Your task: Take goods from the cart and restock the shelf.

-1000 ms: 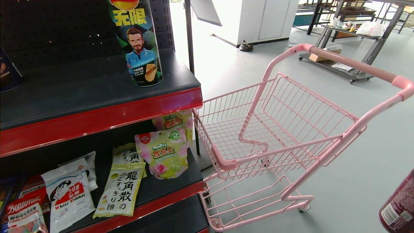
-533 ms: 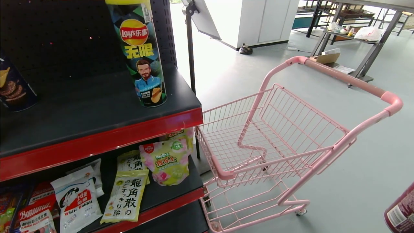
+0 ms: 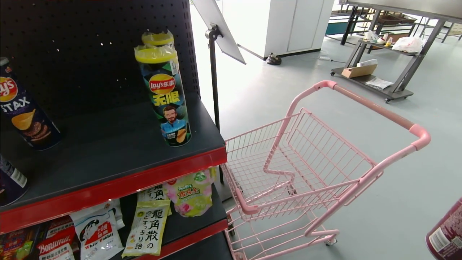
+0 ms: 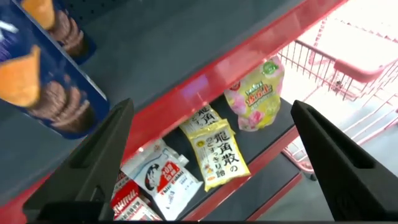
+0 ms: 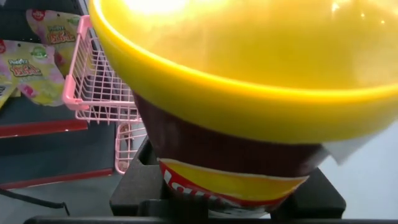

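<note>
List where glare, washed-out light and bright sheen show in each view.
Head view: the pale floor is washed out white. Left wrist view: the pink wire cart is bleached by bright light, and the glossy red shelf edge carries a pale sheen. Right wrist view: a hot spot glares on the yellow plastic lid of the dark red canister.

The left gripper [image 4: 210,109] was wide open, its 2 dark fingers [image 4: 93,168] spread apart with nothing between them. The right gripper [image 5: 227,196] was clamped around a dark red can [image 5: 211,146], low at the robot's right side.
</note>
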Controlling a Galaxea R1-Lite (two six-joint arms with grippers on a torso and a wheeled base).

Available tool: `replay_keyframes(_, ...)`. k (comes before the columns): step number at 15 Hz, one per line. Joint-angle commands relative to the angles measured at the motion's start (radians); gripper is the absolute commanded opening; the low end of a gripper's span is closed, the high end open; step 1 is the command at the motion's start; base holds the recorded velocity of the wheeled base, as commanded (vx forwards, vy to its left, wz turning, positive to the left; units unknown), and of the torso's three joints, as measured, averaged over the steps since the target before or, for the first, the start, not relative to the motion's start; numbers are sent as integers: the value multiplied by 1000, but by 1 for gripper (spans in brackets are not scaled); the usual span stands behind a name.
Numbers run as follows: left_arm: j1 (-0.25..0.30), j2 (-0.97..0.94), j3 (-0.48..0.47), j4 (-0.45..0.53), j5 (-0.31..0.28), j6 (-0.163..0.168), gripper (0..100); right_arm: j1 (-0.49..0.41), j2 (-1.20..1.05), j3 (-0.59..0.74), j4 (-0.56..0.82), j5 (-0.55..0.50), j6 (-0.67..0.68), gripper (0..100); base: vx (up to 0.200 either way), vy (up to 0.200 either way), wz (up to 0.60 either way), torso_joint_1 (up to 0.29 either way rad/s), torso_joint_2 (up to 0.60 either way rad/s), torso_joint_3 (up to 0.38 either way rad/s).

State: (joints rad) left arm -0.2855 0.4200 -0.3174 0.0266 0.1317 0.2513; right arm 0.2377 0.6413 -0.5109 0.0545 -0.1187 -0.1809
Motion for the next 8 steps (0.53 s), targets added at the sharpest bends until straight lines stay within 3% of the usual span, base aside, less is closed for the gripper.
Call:
replay_keyframes(1,0,5,-3,-1,0,0,100,0,11,-1,-1,1,0,0,0,0,0,198,-608,-388)
replay_keyframes(3,0,5,-3,-1,0,5,100,0,11,-3,-1,-1,0,0,0,0,0,220,-564,-352)
replay_keyframes(5,2,3,-3,-1,2,6,100,0,9,-5,-1,-1,0,0,-200,0,0,173,-437,-271)
replay_keyframes(8,0,0,-3,-1,2,6,100,0,8,-5,-1,-1,0,0,-200,0,0,38,-79,-58)
